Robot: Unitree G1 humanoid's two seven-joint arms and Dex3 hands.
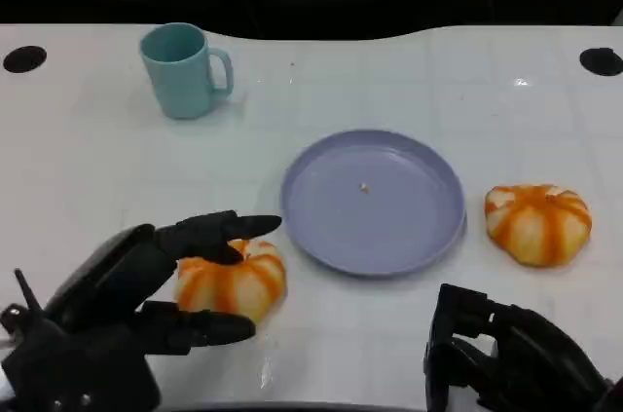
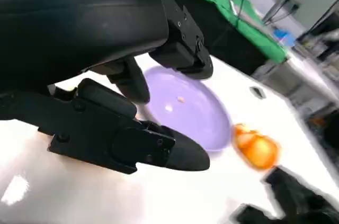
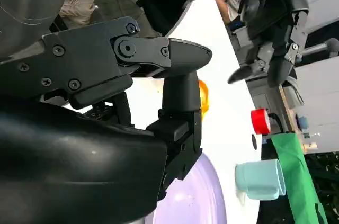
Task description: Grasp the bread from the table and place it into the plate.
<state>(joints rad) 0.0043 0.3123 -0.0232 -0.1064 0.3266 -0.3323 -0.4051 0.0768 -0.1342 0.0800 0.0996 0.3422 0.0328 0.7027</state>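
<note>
The left hand [image 1: 127,310] straddled the near bread [image 1: 232,280] on the tabletop [image 1: 97,168], fingers [image 1: 219,229] spread above and below it, not visibly clamped. The plate [image 1: 374,202] lay just to its right. The right hand [image 1: 506,358] sat curled, holding nothing.

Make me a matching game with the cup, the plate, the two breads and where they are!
Things:
1. mug
2. plate
3. bread by the left hand
4. other bread

Places:
A. right of the plate, alone
B. middle of the table
C. far left, handle pointing right
D. between the left hand's fingers

Pairs: 1-C, 2-B, 3-D, 4-A
</note>
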